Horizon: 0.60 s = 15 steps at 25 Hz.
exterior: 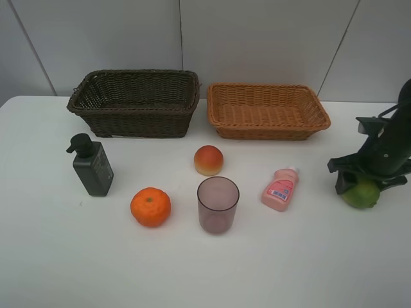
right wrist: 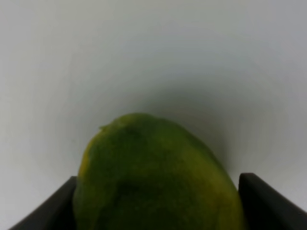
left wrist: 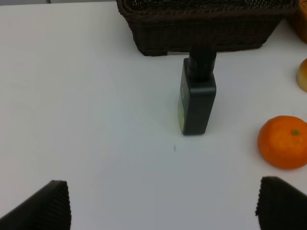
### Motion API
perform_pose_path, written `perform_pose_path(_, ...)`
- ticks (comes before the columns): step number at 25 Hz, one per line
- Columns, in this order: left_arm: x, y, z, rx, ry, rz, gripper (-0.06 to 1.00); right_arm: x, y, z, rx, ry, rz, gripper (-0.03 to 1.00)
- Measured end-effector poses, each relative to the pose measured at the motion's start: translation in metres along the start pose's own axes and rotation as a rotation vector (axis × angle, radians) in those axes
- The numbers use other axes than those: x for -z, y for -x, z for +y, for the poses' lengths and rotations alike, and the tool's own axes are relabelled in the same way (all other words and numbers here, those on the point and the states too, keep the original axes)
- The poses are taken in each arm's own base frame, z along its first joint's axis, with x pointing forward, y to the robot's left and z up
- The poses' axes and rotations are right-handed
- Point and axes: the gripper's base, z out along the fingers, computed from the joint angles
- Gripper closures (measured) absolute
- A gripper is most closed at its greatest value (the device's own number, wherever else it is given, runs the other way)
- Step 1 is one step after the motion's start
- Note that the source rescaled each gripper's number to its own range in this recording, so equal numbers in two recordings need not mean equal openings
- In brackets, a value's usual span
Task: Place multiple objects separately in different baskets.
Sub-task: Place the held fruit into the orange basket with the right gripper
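Far to the right of the smooth white counter (exterior: 51, 256), the right end effector (exterior: 361, 184) is clamped on an oval green fruit (exterior: 361, 196) resting on the surface, well apart from the woven dark basket (exterior: 131, 122) and tan basket (exterior: 270, 131) along the rear edge. The left end effector (left wrist: 163, 203) hangs spread wide, holding nothing, near the boxy pump bottle (left wrist: 196, 103), with open counter between them.

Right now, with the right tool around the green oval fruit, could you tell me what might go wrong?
1. The rounded green oval fruit fills the gap of the right tool and could slip or roll when lifted.
2. A low carry toward the light orange-tan wicker basket could clip its rim or the small pink bottle with white cap nearby.
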Motion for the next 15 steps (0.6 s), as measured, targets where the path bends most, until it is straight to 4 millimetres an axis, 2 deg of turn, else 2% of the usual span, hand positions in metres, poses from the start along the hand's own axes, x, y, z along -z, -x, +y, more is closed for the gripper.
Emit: perform_pose_path(15, 0.0000, 0.0000, 0.0000, 0.000, 0.000, 0.000, -0.06, 0.0002, 0.0002, 0.0000, -0.001, 0.000, 0.000, 0.71)
